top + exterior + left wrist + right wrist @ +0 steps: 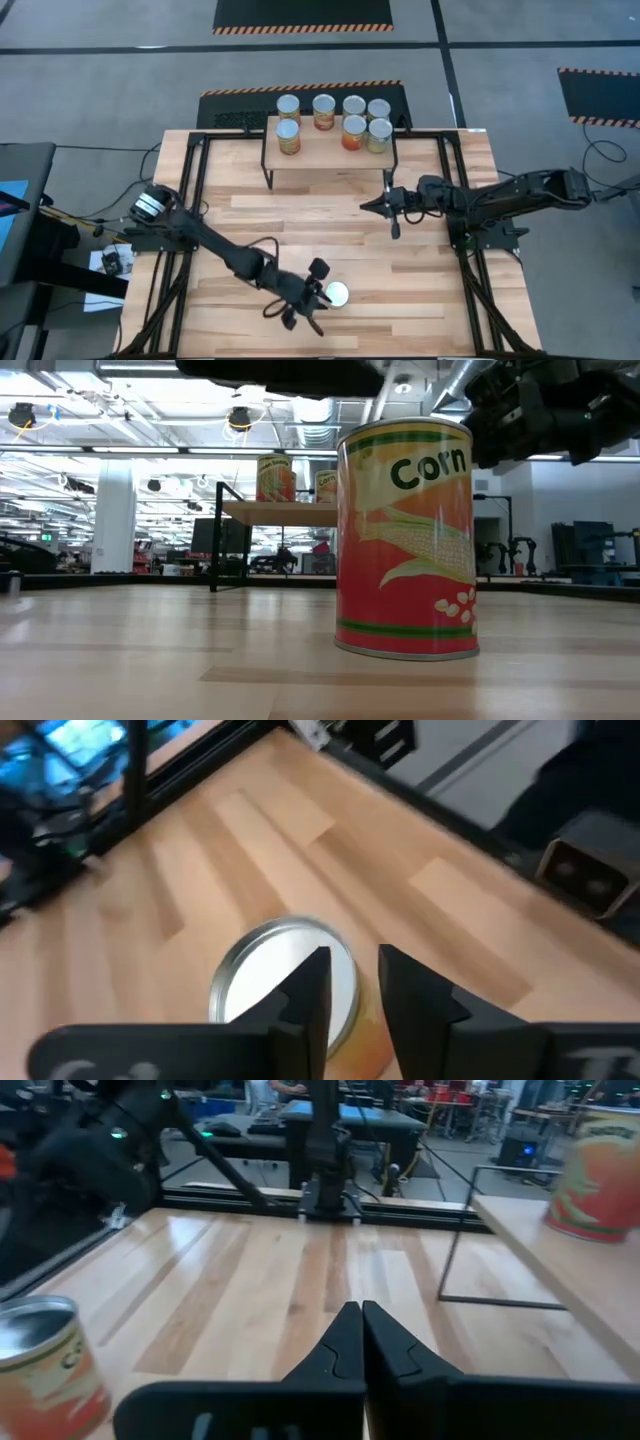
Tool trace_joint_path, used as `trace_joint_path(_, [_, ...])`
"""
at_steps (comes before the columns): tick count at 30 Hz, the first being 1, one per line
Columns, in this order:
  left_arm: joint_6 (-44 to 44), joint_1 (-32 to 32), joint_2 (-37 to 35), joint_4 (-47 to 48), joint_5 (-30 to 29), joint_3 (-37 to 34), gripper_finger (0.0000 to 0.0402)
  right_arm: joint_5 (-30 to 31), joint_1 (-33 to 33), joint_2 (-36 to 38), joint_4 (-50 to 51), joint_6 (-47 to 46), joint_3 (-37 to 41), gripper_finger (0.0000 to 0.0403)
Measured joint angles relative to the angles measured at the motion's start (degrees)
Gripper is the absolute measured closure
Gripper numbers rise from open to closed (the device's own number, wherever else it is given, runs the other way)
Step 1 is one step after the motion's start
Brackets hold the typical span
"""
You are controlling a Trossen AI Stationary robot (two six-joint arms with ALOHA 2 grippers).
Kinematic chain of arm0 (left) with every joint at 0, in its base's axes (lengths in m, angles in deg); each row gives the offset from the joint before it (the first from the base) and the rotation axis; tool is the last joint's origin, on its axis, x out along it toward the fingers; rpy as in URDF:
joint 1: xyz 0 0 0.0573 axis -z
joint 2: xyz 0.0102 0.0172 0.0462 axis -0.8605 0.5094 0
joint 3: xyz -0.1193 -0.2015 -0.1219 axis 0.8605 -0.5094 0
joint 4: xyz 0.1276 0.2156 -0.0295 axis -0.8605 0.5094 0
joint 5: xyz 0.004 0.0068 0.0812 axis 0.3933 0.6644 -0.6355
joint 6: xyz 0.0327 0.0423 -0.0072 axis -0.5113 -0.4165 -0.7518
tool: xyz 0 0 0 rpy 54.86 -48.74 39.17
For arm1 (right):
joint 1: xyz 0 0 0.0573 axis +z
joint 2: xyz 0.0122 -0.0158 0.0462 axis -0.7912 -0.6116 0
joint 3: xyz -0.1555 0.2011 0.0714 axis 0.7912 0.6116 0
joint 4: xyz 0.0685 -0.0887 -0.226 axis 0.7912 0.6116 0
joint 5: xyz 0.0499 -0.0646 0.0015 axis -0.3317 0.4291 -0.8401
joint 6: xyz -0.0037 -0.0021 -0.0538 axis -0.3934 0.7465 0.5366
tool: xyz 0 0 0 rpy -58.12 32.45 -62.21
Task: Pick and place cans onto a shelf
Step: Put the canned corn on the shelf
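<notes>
1. Last can (337, 294) is standing upright on the surface (330, 215) near the front edge, well apart from the shelf (328, 146). Corn label is showing in the low view (407, 540).
2. Seven cans (345, 121) are already sitting on the shelf at the back, spread across its width in two rows, so only the front-row slot second from the left is looking free.
3. Left gripper (318, 296) is sitting at the can, above and just beside it. In the left wrist view the fingers (305, 995) are standing slightly apart with only a narrow gap, over the can top (283, 982) rather than around its body. Nothing is being held.
4. Right gripper (385, 206) is waiting over mid surface in front of the shelf, closed and empty.
5. Judgement: pick of the last can is not yet secured.
6. Risks:
   - The gap is looking narrower than the can, so descending like this would be pushing down on the lid or tipping the can.
   - The can is sitting near the front edge, so a sideways nudge could be rolling it off.
   - On placing, the packed shelf could mean knocking a neighbour. The front-row gap is the safer target.
   - The right arm is parked in front of the shelf, so a carry path crossing it is risking a collision.
</notes>
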Motion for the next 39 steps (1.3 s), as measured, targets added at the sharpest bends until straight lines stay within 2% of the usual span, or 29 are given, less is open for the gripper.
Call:
trace_joint_path(4, [-0.74, 1.76, 1.06, 1.04, -6.76, 0.65, 0.0313, 0.22, 2.03, 0.0, -0.21, -0.04, 0.0, 0.0395])
trace_joint_path(15, [0.51, 1.56, 3.17, 1.94, -9.21, 0.63, 0.0312, 6.04, 7.24, 0.0, -1.33, -0.11, -0.07, 0.0394])
trace_joint_path(18, [-0.5, 1.46, 3.34, 2.14, -12.5, 0.67, 0.0331, 6.4, 7.82, 0.0, -2.22, 0.0, -0.07, 0.0394])
trace_joint_path(22, [-1.78, 1.28, 3.42, 1.94, -11.39, 0.67, 0.0388, 6.4, 8.07, 0.0, -2.29, 0.33, -0.07, 0.0394])
trace_joint_path(26, [-1.76, 1.06, 3.43, 1.99, -10.98, 0.76, 0.0399, 6.4, 7.97, 0.0, -2.19, 0.5, -0.07, 0.0394])
trace_joint_path(31, [-0.72, 0.3, 1.51, 6.93, -11.85, 3.53, 0.0401, 6.4, 7.97, 0.0, -1.9, 0.48, -0.07, 0.0394])
trace_joint_path(39, [10.25, -2.35, -8.02, 22.43, -20.65, 9.72, 0.0401, 6.38, 8.86, -0.02, -2.11, 0.46, -0.07, 0.0393])
